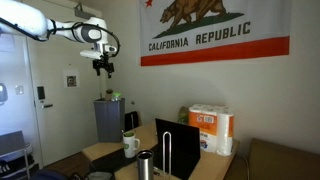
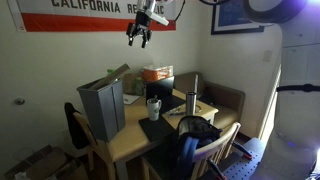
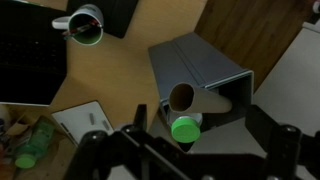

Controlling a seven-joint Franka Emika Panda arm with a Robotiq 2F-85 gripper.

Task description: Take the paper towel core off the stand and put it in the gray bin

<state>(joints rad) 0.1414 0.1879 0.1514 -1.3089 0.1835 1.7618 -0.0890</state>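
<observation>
In the wrist view the paper towel core (image 3: 195,97), a bare tan cardboard tube, lies slanted inside the gray bin (image 3: 192,55), its open end facing up. My gripper (image 3: 185,160) is open and empty, high above the bin, with nothing between its fingers. In both exterior views the gripper (image 1: 100,67) (image 2: 140,37) hangs near the flag, well above the gray bin (image 1: 108,118) (image 2: 100,110). The stand (image 1: 180,150), a thin silver wire arch, stands bare on the table in front of the laptop.
A green-capped bottle (image 3: 184,129) lies in the bin next to the core. On the table are a white mug (image 3: 85,25) (image 1: 131,146), a steel tumbler (image 1: 146,165), a laptop (image 3: 30,60), papers (image 3: 85,120) and a paper towel pack (image 1: 212,128). Chairs surround the table.
</observation>
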